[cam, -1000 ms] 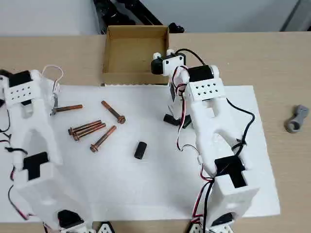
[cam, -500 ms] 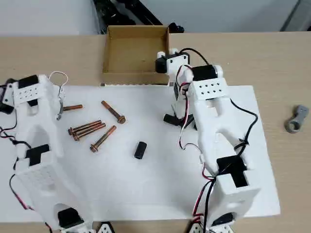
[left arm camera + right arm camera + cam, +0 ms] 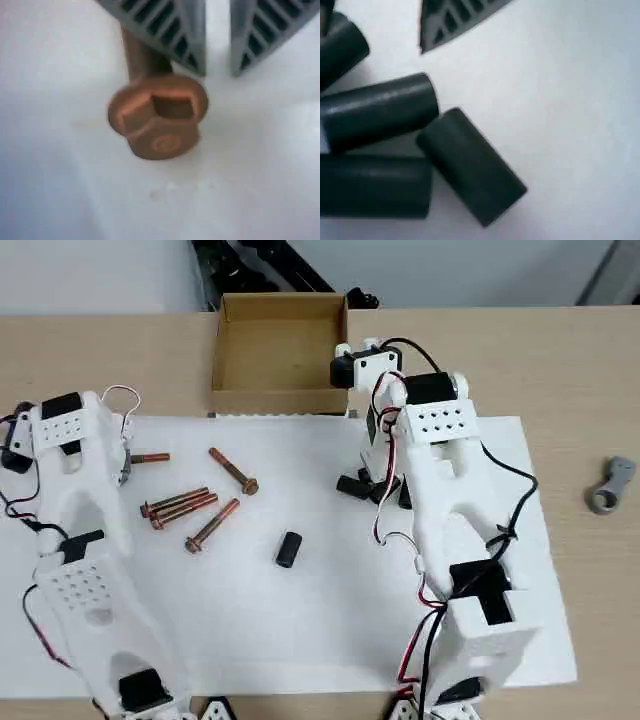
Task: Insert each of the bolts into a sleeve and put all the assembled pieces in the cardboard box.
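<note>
Five bolts lie loose on our sheet. One bolt lies with its head just beside the left gripper, whose jaws stand narrowly parted, off the bolt. Four sleeves cluster at the right gripper, whose state we cannot tell; another sleeve lies apart. Our box sits beyond the sheet.

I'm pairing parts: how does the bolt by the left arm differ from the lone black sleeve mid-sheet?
The bolt is copper-coloured, the sleeve black. The bolt is long and thin with a flanged hex head; the sleeve is a short cylinder. The bolt lies at the left gripper; the sleeve lies apart from both arms. Both rest on the white sheet.
</note>
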